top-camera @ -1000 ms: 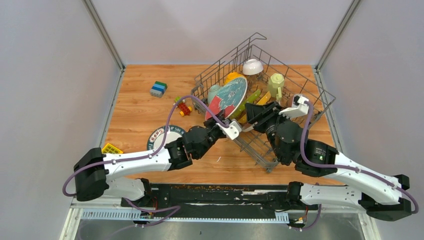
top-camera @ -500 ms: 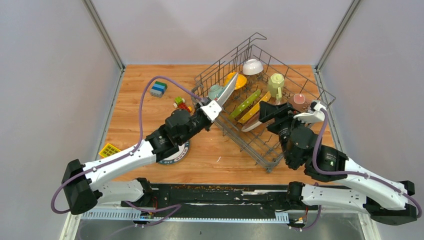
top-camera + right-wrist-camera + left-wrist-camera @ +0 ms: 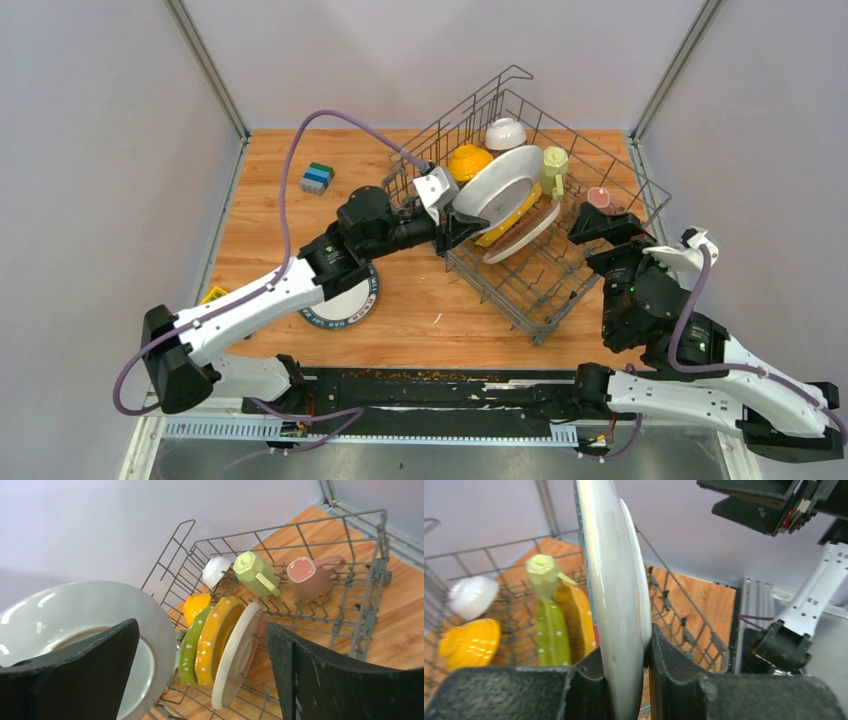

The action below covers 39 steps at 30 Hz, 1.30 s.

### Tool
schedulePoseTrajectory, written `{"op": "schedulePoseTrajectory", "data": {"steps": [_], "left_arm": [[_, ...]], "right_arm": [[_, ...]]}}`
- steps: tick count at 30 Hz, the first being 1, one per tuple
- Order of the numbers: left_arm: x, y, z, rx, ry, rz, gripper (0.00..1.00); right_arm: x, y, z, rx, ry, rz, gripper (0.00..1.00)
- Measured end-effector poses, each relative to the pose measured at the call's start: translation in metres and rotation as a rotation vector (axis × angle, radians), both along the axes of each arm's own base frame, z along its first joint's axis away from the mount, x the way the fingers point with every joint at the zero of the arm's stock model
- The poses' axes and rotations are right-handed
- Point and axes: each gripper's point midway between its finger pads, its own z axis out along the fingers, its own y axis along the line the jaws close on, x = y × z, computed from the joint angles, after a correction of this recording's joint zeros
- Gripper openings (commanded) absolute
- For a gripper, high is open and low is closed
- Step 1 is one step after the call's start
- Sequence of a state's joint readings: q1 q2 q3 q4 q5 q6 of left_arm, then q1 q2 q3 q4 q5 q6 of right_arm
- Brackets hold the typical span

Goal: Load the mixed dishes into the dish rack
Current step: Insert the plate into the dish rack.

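- Confirming the step in hand: which dish is being loaded?
- The grey plate. The left tool is clenched on its rim, and the plate is held on edge and tilted, above the left part of the dish rack. It appears not yet seated between tines.
- State of the right tool?
- Released, jaws wide, nothing between them. It stands over the rack's right side, toward the right edge of the bench.
- What occupies the rack?
- Lime-green dotted plate, yellow plate and pink plate, leaning together. Beyond them are a yellow bowl, a white bowl, a pale-green mug and a pink mug.
- Requirement for the next move?
- Judged from the layout: lower the grey plate into a free slot on the right side of the pink plate, keeping it near upright. Release only once the rim rests in the wires.
- Anything left on the bench?
- One printed-rim plate near the front left, under the left arm.
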<state>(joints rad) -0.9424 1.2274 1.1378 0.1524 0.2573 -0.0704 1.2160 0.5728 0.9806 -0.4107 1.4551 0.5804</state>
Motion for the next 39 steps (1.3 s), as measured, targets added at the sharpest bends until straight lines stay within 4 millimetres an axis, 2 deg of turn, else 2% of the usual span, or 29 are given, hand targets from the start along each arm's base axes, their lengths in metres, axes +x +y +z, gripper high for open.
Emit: {"op": "schedulePoseTrajectory", "data": {"steps": [2, 7, 10, 12, 17, 22, 27, 34, 39], "left_arm": [[-0.002, -0.012, -0.011, 0.0, 0.049, -0.045, 0.0], [-0.003, -0.038, -0.054, 0.05, 0.191, -0.118, 0.0], [-0.001, -0.049, -0.062, 0.035, 0.226, -0.141, 0.0], [0.001, -0.051, -0.063, 0.026, 0.242, -0.139, 0.0], [0.004, -0.057, -0.052, 0.009, 0.243, -0.142, 0.0], [-0.002, -0.063, -0.026, 0.008, 0.192, -0.139, 0.0], [-0.012, -0.064, -0.008, 0.009, 0.148, -0.163, 0.0], [-0.034, -0.075, -0.009, 0.025, 0.17, -0.225, 0.0], [-0.041, -0.088, -0.024, 0.031, 0.236, -0.249, 0.0]], "right_arm": [[-0.003, -0.011, 0.0, -0.012, 0.002, -0.015, 1.0], [-0.017, -0.051, 0.008, 0.052, -0.022, -0.048, 1.0], [-0.024, -0.072, 0.013, 0.086, -0.032, -0.063, 1.0], [-0.026, -0.077, 0.017, 0.08, -0.03, -0.069, 1.0], [-0.023, -0.072, 0.019, 0.006, -0.007, -0.073, 1.0], [-0.018, -0.057, 0.015, -0.075, 0.02, -0.072, 1.0], [-0.019, -0.061, 0.014, -0.077, 0.021, -0.073, 1.0], [-0.019, -0.061, 0.014, -0.068, 0.019, -0.074, 1.0], [-0.019, -0.061, 0.016, -0.053, 0.014, -0.074, 1.0]]}}
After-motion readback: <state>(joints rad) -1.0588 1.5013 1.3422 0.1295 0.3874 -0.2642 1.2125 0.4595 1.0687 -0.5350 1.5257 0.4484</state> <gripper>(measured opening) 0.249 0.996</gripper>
